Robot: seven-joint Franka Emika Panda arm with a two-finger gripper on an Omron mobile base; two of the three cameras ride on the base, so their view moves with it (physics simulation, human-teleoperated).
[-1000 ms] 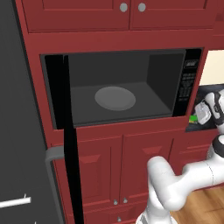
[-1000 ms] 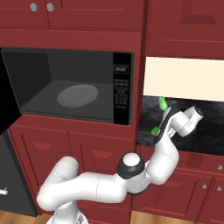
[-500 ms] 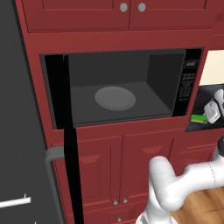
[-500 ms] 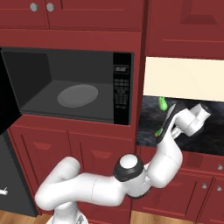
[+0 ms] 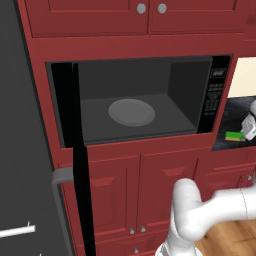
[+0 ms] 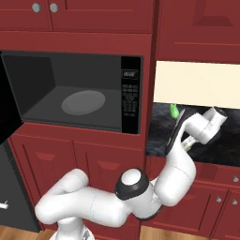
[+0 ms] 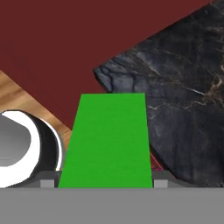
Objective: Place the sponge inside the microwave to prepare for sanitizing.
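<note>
The gripper [image 7: 105, 186] holds the sponge [image 7: 107, 140] tight between its two sides, so the sponge cannot drop. It is up over the dark counter [image 7: 188, 96], off to the right of the microwave [image 5: 145, 100]. The door [image 5: 30, 150] is wide open, so the sponge can go onto the round plate [image 5: 131, 112] inside.

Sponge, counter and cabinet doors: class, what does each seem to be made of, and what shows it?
Sponge: probably foam, flat matte green face.
Counter: looks like polished dark stone, pale veins running through black.
Cabinet doors: likely painted or stained wood, uniform red with raised panels.
</note>
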